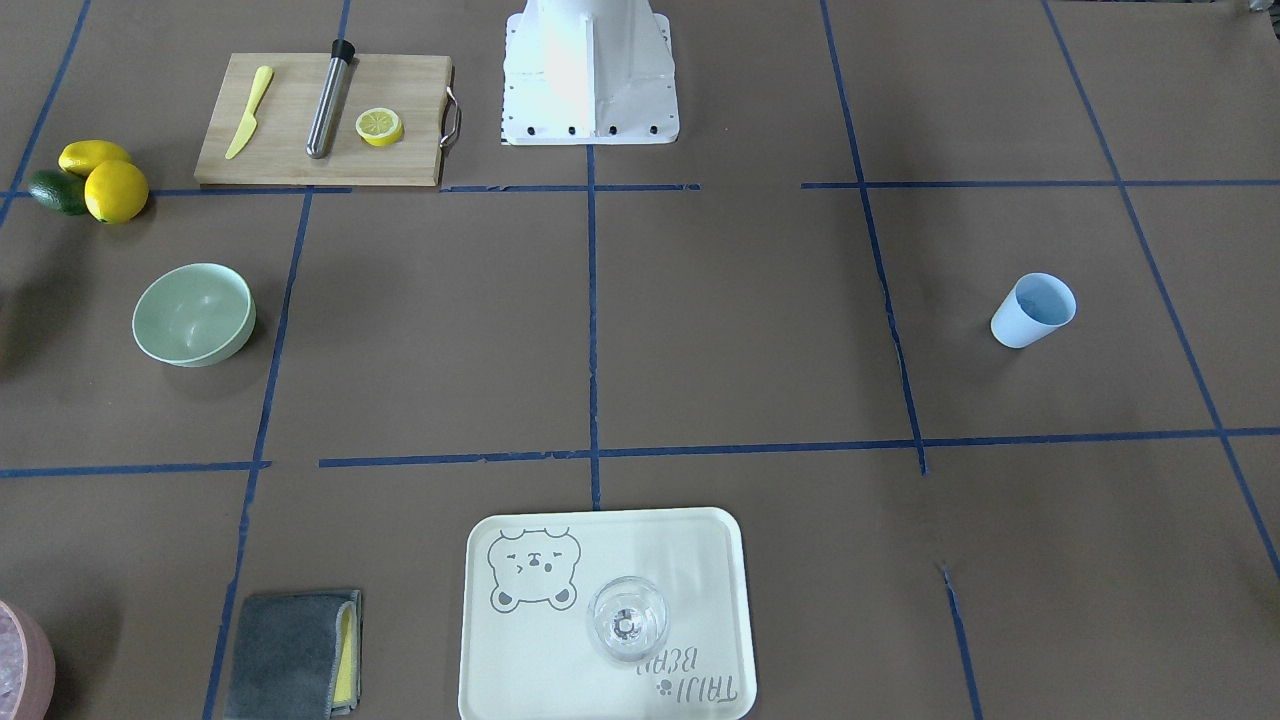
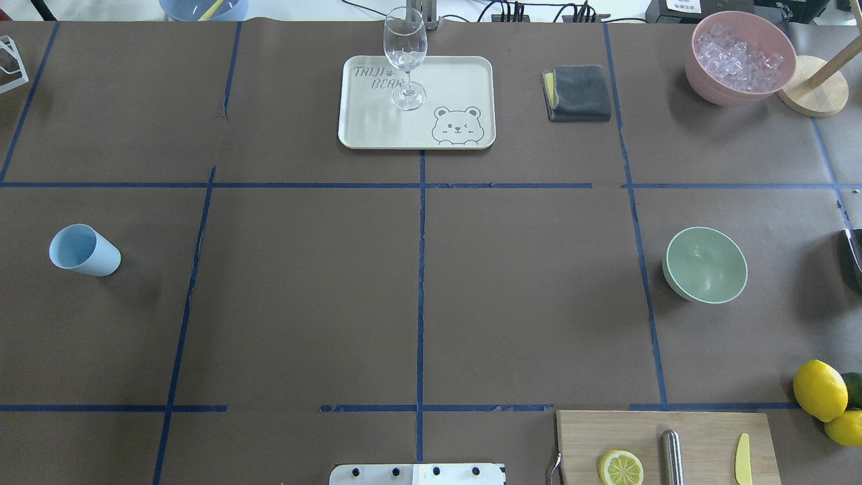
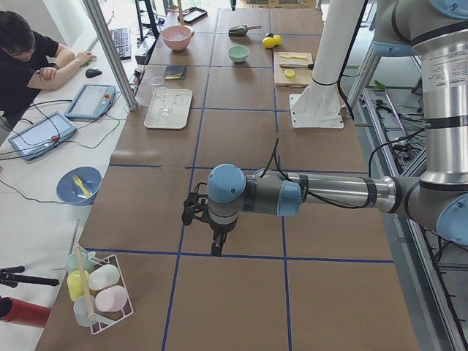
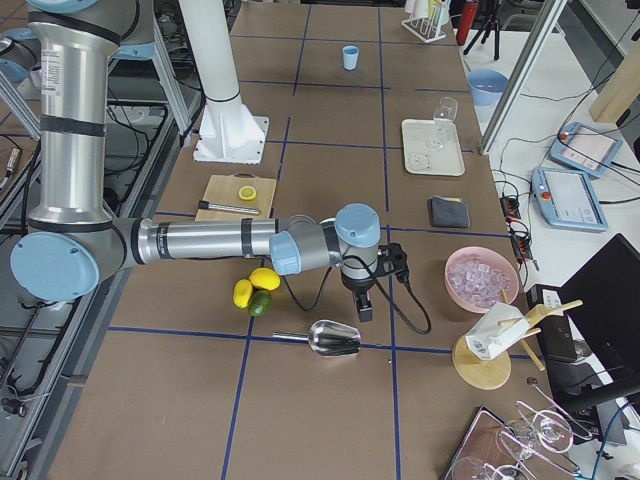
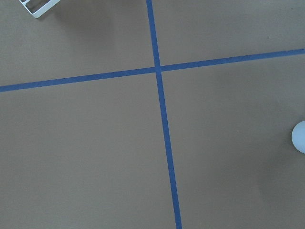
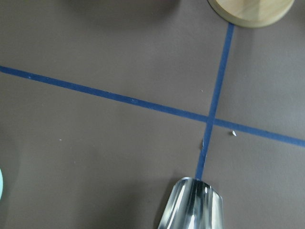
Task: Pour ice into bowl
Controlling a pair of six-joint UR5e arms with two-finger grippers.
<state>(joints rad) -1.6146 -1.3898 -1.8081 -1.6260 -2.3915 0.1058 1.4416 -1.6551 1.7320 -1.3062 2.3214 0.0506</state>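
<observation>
Ice is the hard thing to place here. The bowl (image 1: 193,315) stands upright on the robot's right half of the table (image 2: 303,303), between the pink container (image 2: 739,59), which is heaped with crushed-looking ice, and the cutting board (image 2: 707,438). On the bowl's floor lie a few faint glassy glints (image 1: 203,302). They may be a handful of clear cubes or only light on the plastic, and I cannot tell which. The blue cup (image 2: 84,250) stands far off on the other side, and no cubes show in it.

The right gripper (image 4: 365,310) hangs low over the table beyond the bowl, toward the table's end. A metal scoop (image 4: 335,338) lies on the table just beside it, apart from it as far as that view shows. The right wrist camera looks down on the scoop's shiny end and catches a sliver of mint rim at its left edge. The left gripper (image 3: 217,247) hangs over bare table at the opposite end. Both grippers show only in the side views, and both are wide open. Neither seems to carry anything.

If the glints are cubes, the pour looks finished, with both arms clear of the bowl. If they are only reflections, nothing has begun: the ice has to be picked up, carried over the bowl and tipped in. Either way, nothing is being poured at this moment.
</observation>
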